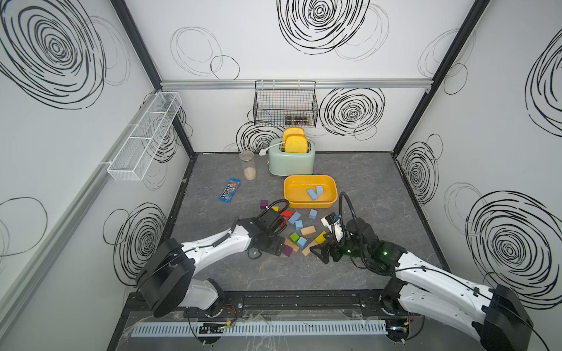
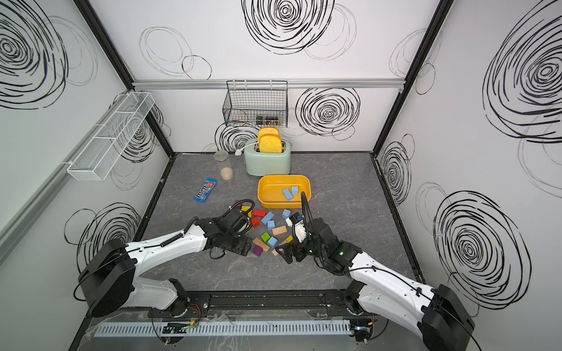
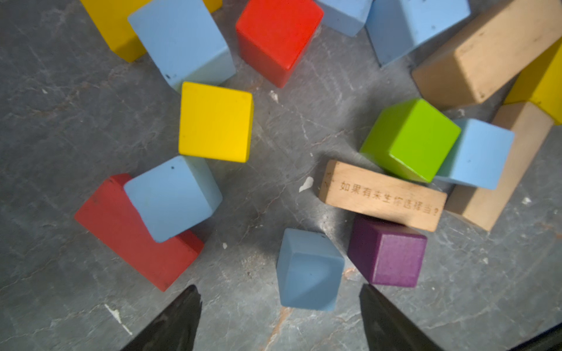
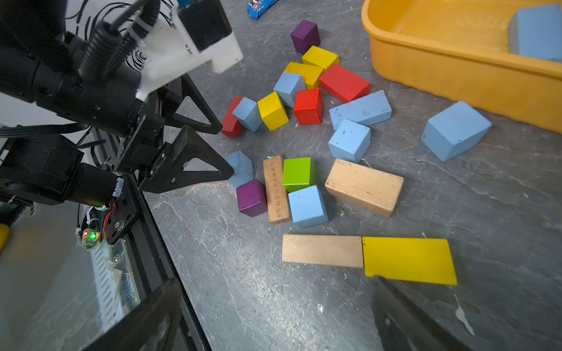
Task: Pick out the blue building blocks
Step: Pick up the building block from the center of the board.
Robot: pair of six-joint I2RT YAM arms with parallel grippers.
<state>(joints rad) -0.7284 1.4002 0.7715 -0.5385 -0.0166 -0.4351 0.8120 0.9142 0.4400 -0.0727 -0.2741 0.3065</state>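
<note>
Because 1 blue cube [image 3: 308, 270] lies just ahead between the left hand's [image 3: 279, 287] spread fingers [image 3: 179, 319], that arm is nearer.

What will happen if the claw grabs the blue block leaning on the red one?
The blue block looks like hard painted wood, so it probably won't squash. It rests tilted on the red block, so a nudge may tip it flat. Flat sides: unlikely to roll.
</note>
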